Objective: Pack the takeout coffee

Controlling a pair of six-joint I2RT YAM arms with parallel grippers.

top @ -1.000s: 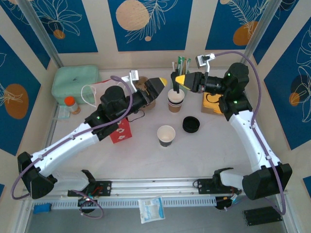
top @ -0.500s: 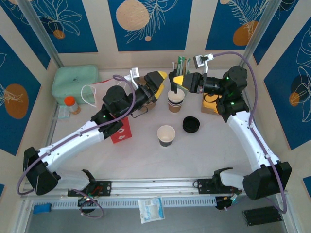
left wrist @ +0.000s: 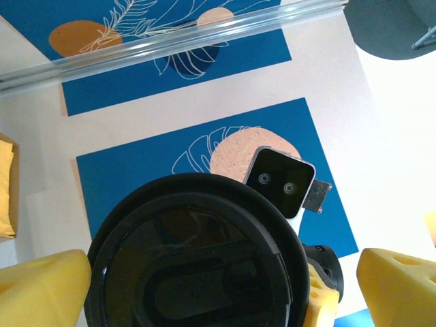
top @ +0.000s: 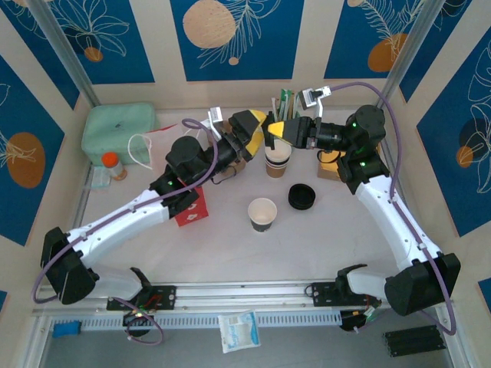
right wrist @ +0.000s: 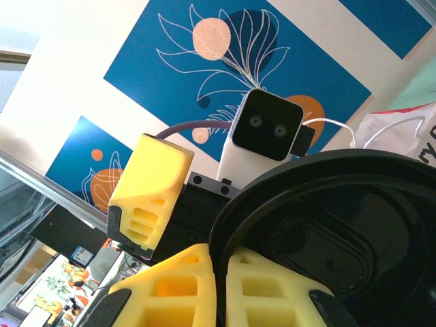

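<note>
Right gripper [top: 271,132] pinches the black lid [left wrist: 194,262] rim, upper centre. Left gripper [left wrist: 221,286] is spread around it. The paper cup [top: 262,213] is not yet lidded or bagged.

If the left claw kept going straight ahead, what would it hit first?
Most likely the black lid, pinched at its rim by the shut right gripper. It sits straight ahead, framed by the open fingers of the left gripper, though depth is unclear.
</note>
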